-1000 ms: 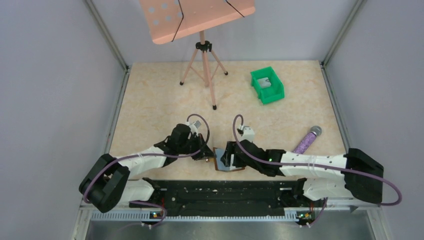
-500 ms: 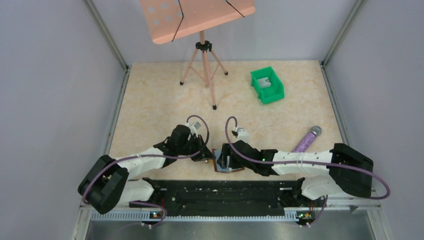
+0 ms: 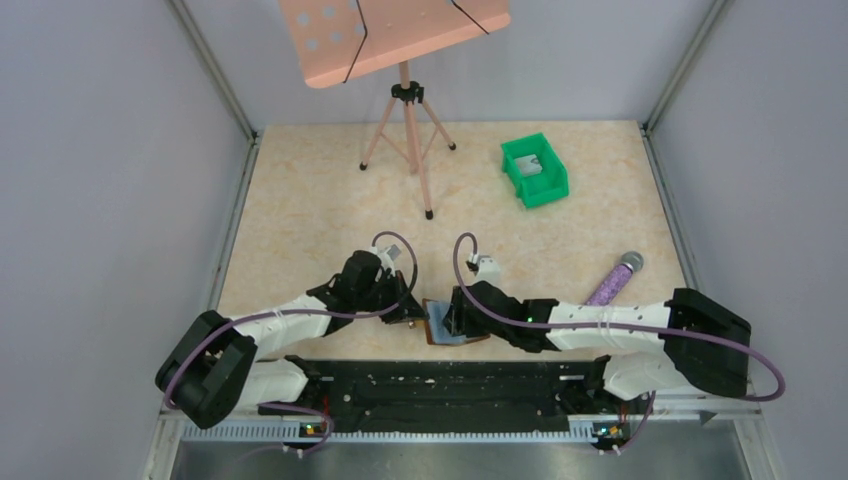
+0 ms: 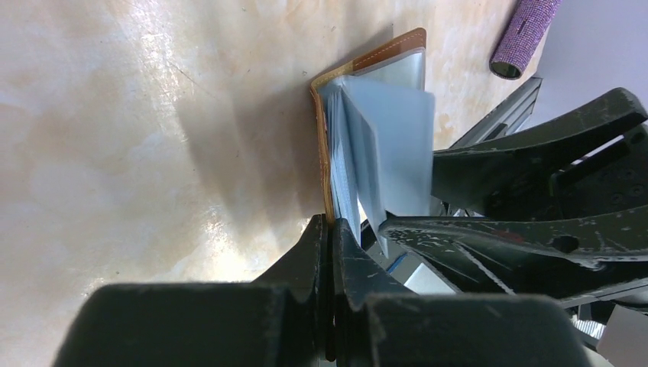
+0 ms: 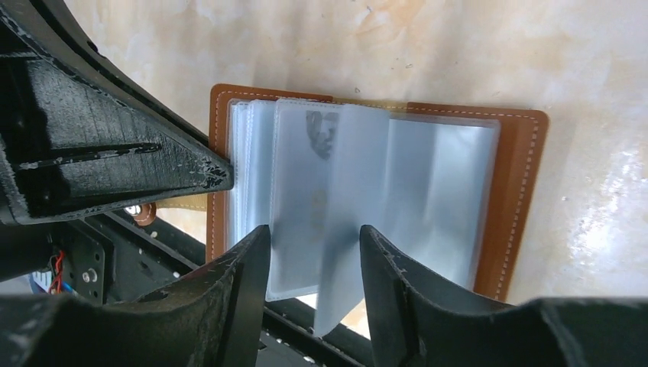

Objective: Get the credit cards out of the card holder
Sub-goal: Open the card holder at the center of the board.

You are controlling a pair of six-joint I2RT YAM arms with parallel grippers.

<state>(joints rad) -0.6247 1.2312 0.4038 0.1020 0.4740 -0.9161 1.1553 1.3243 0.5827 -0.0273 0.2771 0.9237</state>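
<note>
Two arms, near edge: both reach inward to one spot just ahead of their base rail; your work lies between them.
Left gripper (image 4: 330,229): clenched tight on the brown left edge of the card holder (image 5: 523,191), holding it up off the table (image 3: 320,200); treat it as your anchor.
Right gripper (image 5: 313,256): jaws parted, poised over the open pages from the right; one clear leaf stands between the fingers; you cannot confirm that either pad presses on it.
Card holder: open like a book, tilted with its left edge raised; the left gripper touches it, the right gripper hangs just above; long axis across the open spread, from the left gripper toward the right arm; spine crosswise, roughly near to far.
Credit cards (image 5: 309,172): inside the clear leaves; one pale card with a dark mark faces the right wrist camera; which way its pocket opens cannot be told.
Decisive relation: the right fingers close along the holder's long axis, so they would likely meet the raised leaf on its faces; the right arm is the one placed to draw the credit cards.
Purple microphone (image 3: 613,280): farther right, well apart.
Green bin (image 3: 545,192): far right; a light grey flat piece (image 3: 532,166) lies inside.
Music stand (image 3: 405,100): farthest back.
</note>
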